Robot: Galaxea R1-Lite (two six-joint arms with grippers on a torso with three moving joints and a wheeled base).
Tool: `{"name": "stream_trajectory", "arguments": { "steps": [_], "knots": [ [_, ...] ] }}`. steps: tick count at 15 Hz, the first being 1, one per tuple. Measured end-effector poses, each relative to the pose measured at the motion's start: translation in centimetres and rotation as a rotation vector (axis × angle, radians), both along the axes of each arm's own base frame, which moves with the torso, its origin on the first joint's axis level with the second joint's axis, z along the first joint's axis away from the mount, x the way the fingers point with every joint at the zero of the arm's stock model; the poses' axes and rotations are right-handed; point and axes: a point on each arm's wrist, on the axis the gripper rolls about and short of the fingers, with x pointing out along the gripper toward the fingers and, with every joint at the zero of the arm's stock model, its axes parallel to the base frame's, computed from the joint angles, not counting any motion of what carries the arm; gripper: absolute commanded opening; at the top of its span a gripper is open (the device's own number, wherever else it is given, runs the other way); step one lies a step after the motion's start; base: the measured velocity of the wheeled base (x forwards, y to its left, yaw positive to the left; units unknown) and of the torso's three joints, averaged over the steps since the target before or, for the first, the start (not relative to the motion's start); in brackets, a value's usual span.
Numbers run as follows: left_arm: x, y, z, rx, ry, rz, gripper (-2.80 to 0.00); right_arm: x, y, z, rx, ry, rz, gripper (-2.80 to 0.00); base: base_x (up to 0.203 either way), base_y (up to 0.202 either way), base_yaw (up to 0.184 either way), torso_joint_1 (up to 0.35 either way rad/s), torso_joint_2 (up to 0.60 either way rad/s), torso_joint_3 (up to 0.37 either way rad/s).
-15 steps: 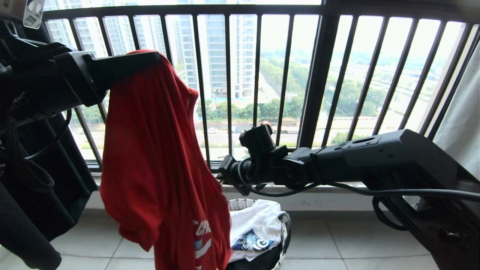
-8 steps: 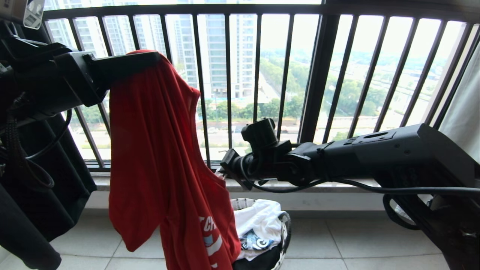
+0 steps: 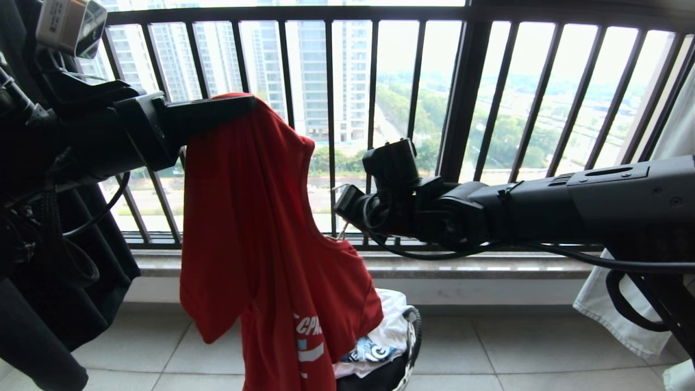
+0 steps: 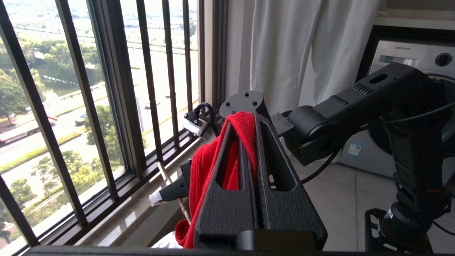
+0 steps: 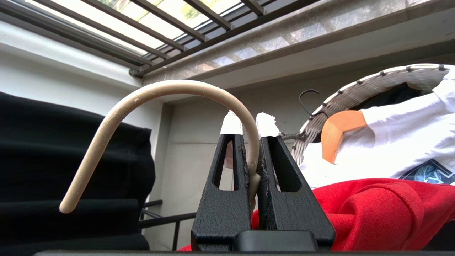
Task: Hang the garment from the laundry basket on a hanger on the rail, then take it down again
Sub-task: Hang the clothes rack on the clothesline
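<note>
Red shirt held up, hanger partly inside it

The left gripper pinches the red shirt, which hangs above the basket; the right gripper, just beside, is clamped on the hanger hook.

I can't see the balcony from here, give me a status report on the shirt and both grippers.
Left gripper shut on red T-shirt, held high. Right gripper shut on hanger hook. Shirt partly on hanger. Laundry basket below; nothing blocking.
</note>
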Motion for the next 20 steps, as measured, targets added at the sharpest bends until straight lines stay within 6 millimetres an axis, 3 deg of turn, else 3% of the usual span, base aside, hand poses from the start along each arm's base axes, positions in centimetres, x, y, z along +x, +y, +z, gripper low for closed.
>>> {"name": "stream_trajectory", "arguments": {
  "steps": [6, 9, 15, 20],
  "knots": [
    [1.6, -0.5, -1.4, 0.043, 0.016, -0.041, -2.8, -1.0, -1.5, 2.5, -0.102, -0.077, -0.09, -2.8, 0.0, 0.0, 0.0, 0.0, 0.0, 0.0],
    [2.4, -2.0, -2.7, 0.068, 0.016, -0.077, -2.8, -1.7, -2.4, 4.4, -0.155, -0.134, -0.133, -2.8, 0.0, 0.0, 0.0, 0.0, 0.0, 0.0],
    [3.8, -3.5, -5.3, 0.125, 0.001, -0.097, -2.8, -2.6, -3.6, 7.0, -0.142, -0.188, -0.176, -2.8, 0.0, 0.0, 0.0, 0.0, 0.0, 0.0],
    [4.6, -3.8, -6.0, 0.131, 0.016, -0.088, -2.8, -3.1, -4.8, 8.4, -0.123, -0.208, -0.196, -2.8, 0.0, 0.0, 0.0, 0.0, 0.0, 0.0]
  ]
}}
